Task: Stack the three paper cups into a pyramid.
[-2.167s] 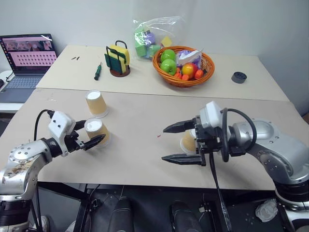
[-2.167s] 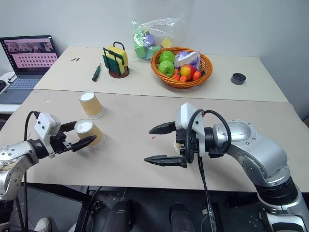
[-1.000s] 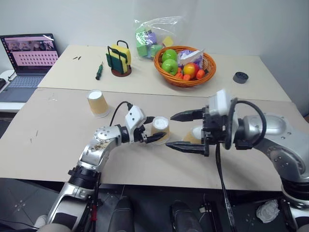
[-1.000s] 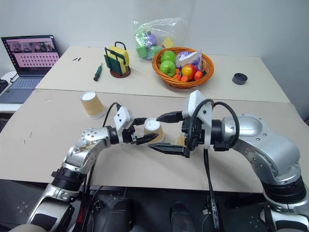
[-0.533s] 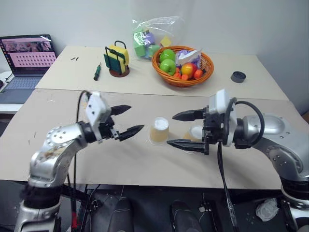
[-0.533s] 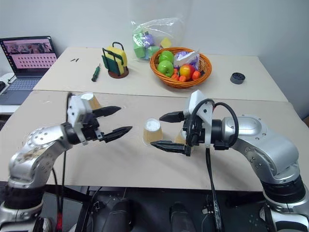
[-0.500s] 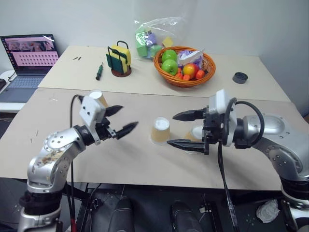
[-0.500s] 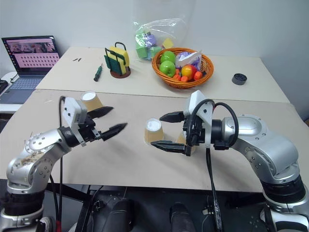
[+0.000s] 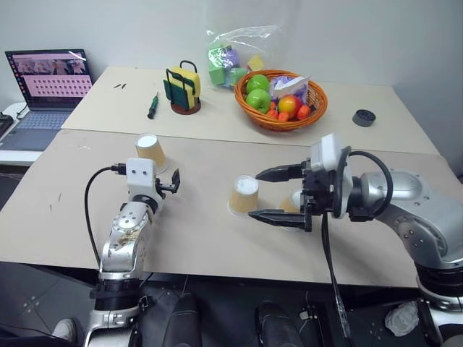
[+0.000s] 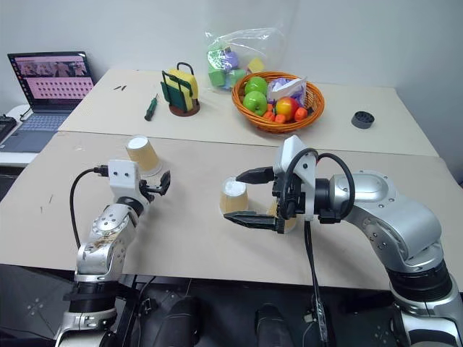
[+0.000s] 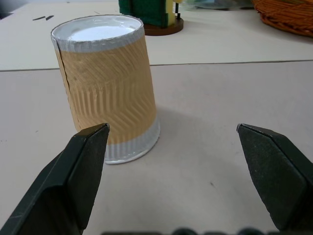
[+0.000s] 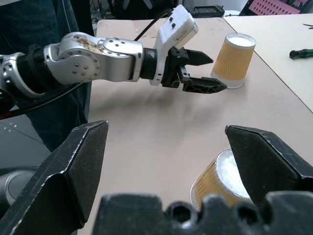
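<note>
Three tan paper cups stand upside down on the near table. One cup [image 9: 152,151] is at the left, and my left gripper [image 9: 171,183] points at it from just short of it, open; in the left wrist view this cup [image 11: 108,88] stands just past the left finger [image 11: 80,171]. A second cup [image 9: 243,195] stands alone in the middle. My right gripper [image 9: 269,195] hovers open just right of it, pointing left. The third cup [image 9: 294,202] is partly hidden behind the right gripper's fingers.
On the far table are an orange basket [image 9: 314,107] of fruit, a plastic bag of blocks [image 9: 231,58], a green and yellow caddy [image 9: 182,89], a screwdriver [image 9: 153,105], a small black disc [image 9: 364,117] and a laptop [image 9: 45,84] at the far left.
My left gripper let go of the middle cup, drew back to the left and turned to face the left cup. The middle cup stays where it was set. The right gripper has not moved.
</note>
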`<state>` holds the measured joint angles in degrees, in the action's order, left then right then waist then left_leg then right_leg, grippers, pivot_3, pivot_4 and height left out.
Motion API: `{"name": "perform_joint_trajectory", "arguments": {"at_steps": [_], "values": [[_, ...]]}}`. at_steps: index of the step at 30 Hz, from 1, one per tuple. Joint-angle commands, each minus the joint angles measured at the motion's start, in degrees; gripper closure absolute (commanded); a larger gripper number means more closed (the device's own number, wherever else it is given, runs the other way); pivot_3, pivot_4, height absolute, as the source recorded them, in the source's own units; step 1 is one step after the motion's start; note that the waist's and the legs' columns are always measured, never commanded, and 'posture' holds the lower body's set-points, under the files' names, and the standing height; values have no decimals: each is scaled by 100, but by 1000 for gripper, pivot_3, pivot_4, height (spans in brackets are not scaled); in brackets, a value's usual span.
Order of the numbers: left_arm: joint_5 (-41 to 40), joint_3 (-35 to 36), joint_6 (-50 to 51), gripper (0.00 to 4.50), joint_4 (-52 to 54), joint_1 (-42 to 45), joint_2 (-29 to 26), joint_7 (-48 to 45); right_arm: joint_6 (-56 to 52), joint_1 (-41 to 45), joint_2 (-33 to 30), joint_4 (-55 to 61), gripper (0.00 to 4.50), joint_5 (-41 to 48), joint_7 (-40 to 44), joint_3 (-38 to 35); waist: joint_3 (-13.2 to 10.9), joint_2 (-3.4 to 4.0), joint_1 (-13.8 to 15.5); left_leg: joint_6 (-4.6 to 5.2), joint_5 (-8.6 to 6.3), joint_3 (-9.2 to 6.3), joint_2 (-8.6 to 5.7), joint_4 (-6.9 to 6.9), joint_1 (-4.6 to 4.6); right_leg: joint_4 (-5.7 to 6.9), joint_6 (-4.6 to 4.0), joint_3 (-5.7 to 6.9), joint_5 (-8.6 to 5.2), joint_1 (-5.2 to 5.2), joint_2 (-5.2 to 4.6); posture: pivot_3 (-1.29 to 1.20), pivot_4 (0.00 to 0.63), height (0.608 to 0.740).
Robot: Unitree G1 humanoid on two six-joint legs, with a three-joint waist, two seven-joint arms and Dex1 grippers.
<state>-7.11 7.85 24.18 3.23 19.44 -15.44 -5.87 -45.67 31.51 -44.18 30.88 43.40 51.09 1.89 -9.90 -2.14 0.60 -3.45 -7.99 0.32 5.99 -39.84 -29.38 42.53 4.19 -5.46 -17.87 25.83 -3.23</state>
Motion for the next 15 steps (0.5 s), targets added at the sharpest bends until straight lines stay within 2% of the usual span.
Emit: {"name": "perform_joint_trajectory", "arguments": {"at_steps": [1,15], "values": [[137,131,-539,39,-634,351,-211,-63,98,44,-35,147,0,5,-21,-162,0,0,6,0,0,-1,0,1,0,0,0,1,0,0,0,0,150,661],[251,93,-1625,39,-3208,2197,-458,-419,73,-17,-18,216,0,78,-150,-228,0,0,18,-4,3,-5,-2,0,-35,-8,8,8,23,25,-1,0,150,661]]}}
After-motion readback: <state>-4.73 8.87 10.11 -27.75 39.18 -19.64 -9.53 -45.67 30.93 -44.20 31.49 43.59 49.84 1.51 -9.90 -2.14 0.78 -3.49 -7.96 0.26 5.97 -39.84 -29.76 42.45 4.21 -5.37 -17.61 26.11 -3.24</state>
